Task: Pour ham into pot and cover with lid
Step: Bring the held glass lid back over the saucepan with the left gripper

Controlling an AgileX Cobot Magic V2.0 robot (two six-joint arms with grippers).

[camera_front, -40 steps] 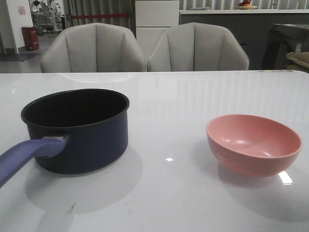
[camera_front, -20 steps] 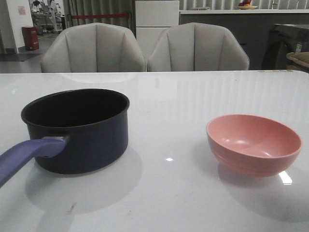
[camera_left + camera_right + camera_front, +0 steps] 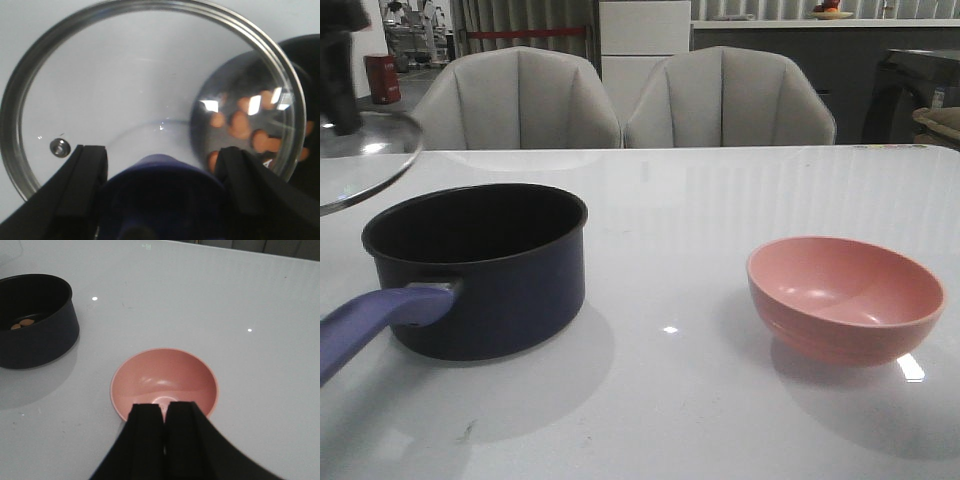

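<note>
The dark navy pot [image 3: 480,270] with a purple-blue handle [image 3: 375,325] stands on the table's left side. Orange-pink ham pieces [image 3: 240,125] lie on its black bottom, seen through the glass lid; a few show in the right wrist view [image 3: 22,323]. My left gripper [image 3: 162,165] is shut on the lid's blue-purple knob [image 3: 165,185] and holds the glass lid [image 3: 360,160] in the air, above and left of the pot. My right gripper [image 3: 164,407] is shut and empty above the near side of the empty pink bowl [image 3: 845,298].
Two grey chairs [image 3: 620,100] stand behind the table's far edge. The white tabletop [image 3: 670,400] shows bare between the pot [image 3: 35,320] and the pink bowl [image 3: 165,382] and in front of them.
The lid, held by my left gripper, has come into the front view at the upper left. The pot and the pink bowl have not moved.
</note>
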